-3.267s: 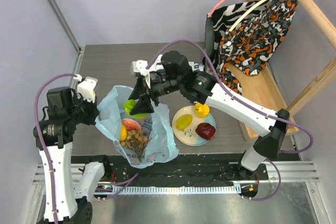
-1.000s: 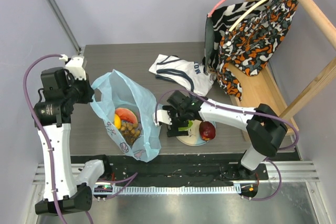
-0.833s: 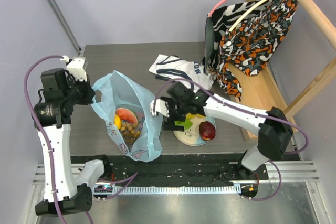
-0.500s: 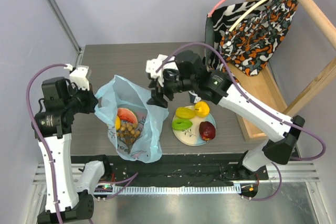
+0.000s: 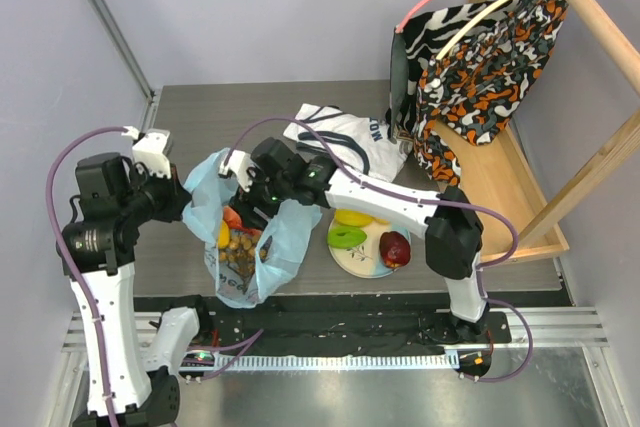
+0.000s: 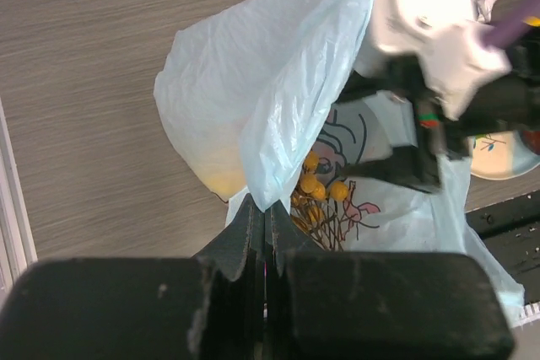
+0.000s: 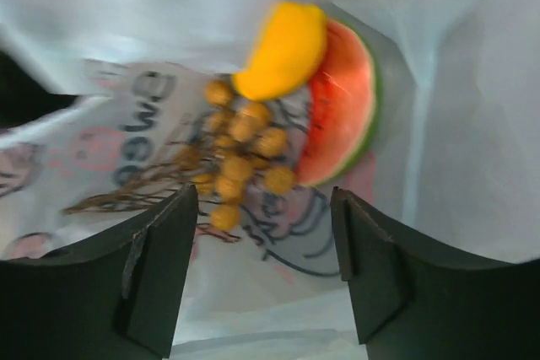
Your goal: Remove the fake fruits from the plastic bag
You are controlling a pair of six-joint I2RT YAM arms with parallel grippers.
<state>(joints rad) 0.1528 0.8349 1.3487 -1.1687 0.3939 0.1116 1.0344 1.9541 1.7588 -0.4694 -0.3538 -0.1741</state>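
From above, the thin light-blue plastic bag (image 5: 262, 257) lies at nine o'clock of the round plate (image 5: 362, 266). The left gripper (image 5: 187, 204) holds its rim and the right gripper (image 5: 248, 215) dips into its mouth.

Left wrist: the jaws are clamped on bag film.

Right wrist: the fingers stand apart over a red watermelon slice (image 7: 343, 99). A yellow-orange fruit piece (image 7: 283, 48) is at its ten o'clock and a brownish grape bunch (image 7: 240, 158) at eight.

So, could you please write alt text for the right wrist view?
The open right hand points into the light-blue plastic bag, where a watermelon slice, a yellow fruit and a brownish grape bunch lie touching. The image is slightly blurred.
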